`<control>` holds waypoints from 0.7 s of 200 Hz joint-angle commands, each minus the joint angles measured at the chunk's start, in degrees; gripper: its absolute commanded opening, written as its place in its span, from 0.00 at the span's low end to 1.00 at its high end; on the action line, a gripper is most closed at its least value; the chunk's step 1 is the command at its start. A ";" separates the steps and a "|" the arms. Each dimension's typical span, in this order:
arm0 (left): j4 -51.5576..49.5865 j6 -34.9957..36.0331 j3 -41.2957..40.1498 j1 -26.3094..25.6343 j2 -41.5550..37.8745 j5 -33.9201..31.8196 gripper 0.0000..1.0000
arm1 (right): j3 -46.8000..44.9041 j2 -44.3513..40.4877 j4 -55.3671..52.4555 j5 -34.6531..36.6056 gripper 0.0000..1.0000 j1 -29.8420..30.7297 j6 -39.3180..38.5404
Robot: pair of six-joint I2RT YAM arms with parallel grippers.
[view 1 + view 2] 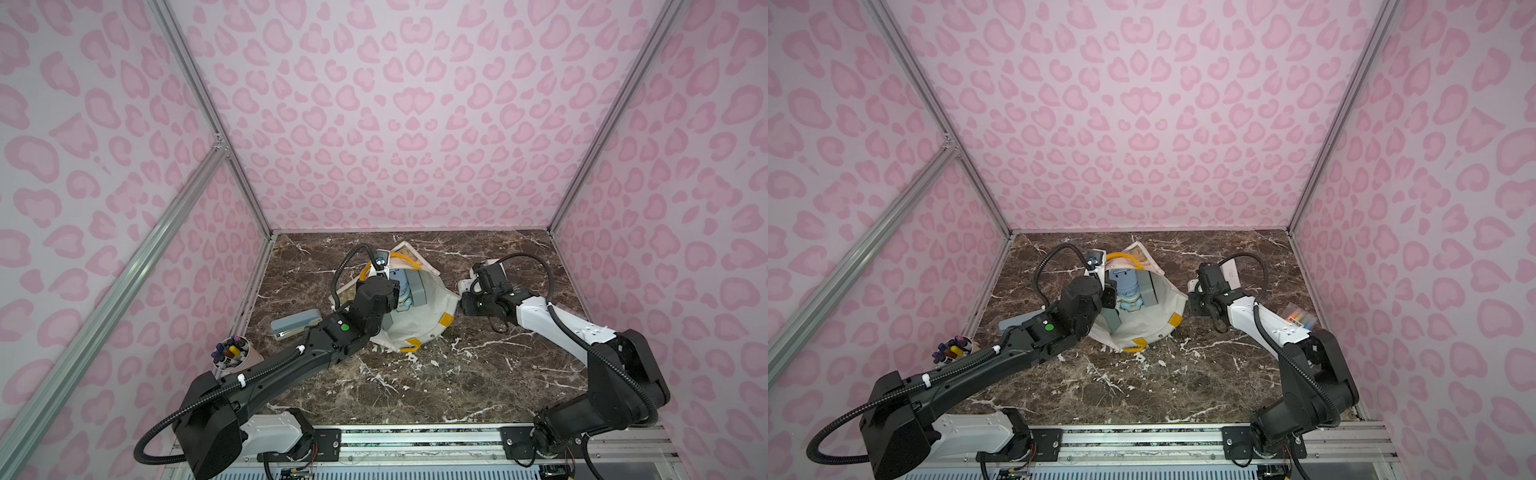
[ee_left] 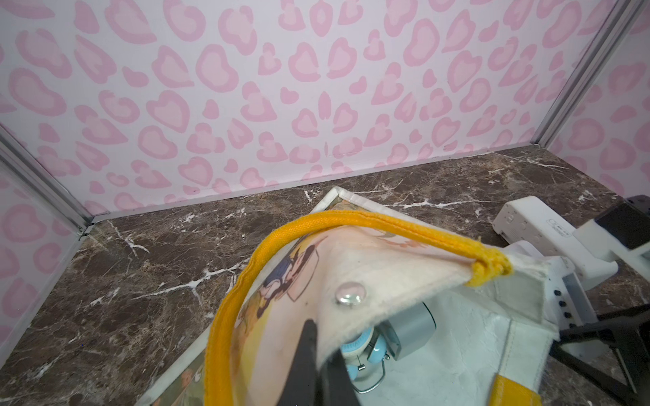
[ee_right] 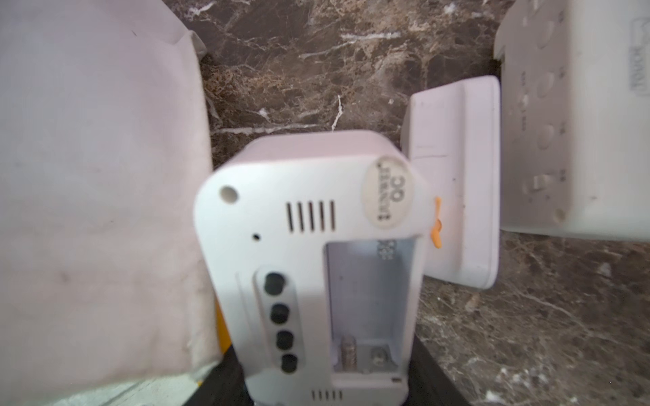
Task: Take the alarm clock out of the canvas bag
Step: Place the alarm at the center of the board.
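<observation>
Two claws: each has hold of something.
Left claw (image 2: 322, 346): jaws pinched fully together on the upper rim of the canvas bag (image 1: 417, 326), beside a metal snap (image 2: 350, 295), holding that rim up off the table.
Right claw (image 1: 466, 300): jaws about halfway apart, clamped on one end of a white digital clock (image 3: 306, 225) whose back shows four black buttons.
Held clock's place: outside the bag, just beside the bag's side nearest the right claw.
Blue alarm clock (image 1: 1126, 286): inside the bag, lying on the white lining under the held-up rim, bells and wire handle showing; a grey box (image 2: 413, 325) sits just beside it.
Bag edges: lying on its side, mouth toward the near edge of the table; a yellow strap handle (image 2: 351, 219) arches over the upper rim, and yellow patches mark the lower rim.
Beyond the held clock: a flat white clock (image 3: 457, 168) and a larger white clock (image 3: 580, 123) lie on the table, close together.
Left of the bag: a grey stapler (image 1: 296, 323) near it, partly under the left arm (image 1: 291, 361); a cup of markers (image 1: 235, 353) at the near left corner.
Open room: the widest bare stretch lies between the bag and the table's near edge; a narrower band runs behind the bag.
Surface: dark brown marble-look table (image 1: 436, 386) with white veins.
Room: pink walls (image 1: 395, 124) with heart-like spots, silver posts (image 1: 203, 95) in the corners.
</observation>
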 commanded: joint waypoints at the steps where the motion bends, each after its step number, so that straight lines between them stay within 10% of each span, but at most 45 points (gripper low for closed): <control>1: -0.54 0.09 -1.26 0.15 -1.42 -2.79 0.03 | 1.68 2.25 -1.37 -0.92 0.47 -0.02 0.40; 140: -0.95 0.66 -1.49 0.62 -2.27 -2.83 0.03 | 9.96 14.15 -8.09 0.62 0.50 -0.08 1.52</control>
